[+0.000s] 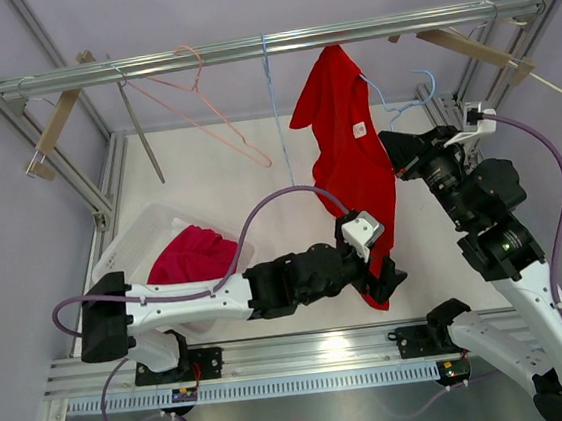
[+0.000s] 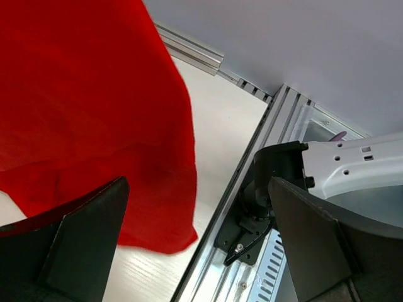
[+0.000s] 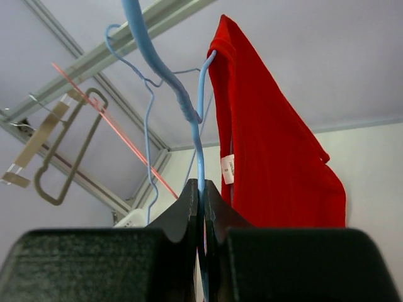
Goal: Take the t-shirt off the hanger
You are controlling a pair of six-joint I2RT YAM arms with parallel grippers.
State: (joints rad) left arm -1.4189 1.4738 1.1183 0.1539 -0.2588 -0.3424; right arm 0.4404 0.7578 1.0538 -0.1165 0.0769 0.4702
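Crimson cloth (image 1: 193,252) in clear plastic bin (image 1: 126,247) on white tabletop (image 1: 208,183), behind my spread left gripper (image 1: 391,281). Right gripper (image 3: 201,189) pinches blue wire hanger (image 3: 200,138).

bright even overhead light, soft faint shadows, sharp overhead view, wrist views' near foreground blurred

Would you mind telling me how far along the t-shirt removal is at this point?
Done: right gripper has its jaws shut on the blue hanger. In hand: left gripper, jaws open, sits at the hem of the red t-shirt. Left: gripping and pulling it off; it hangs from the hanger.
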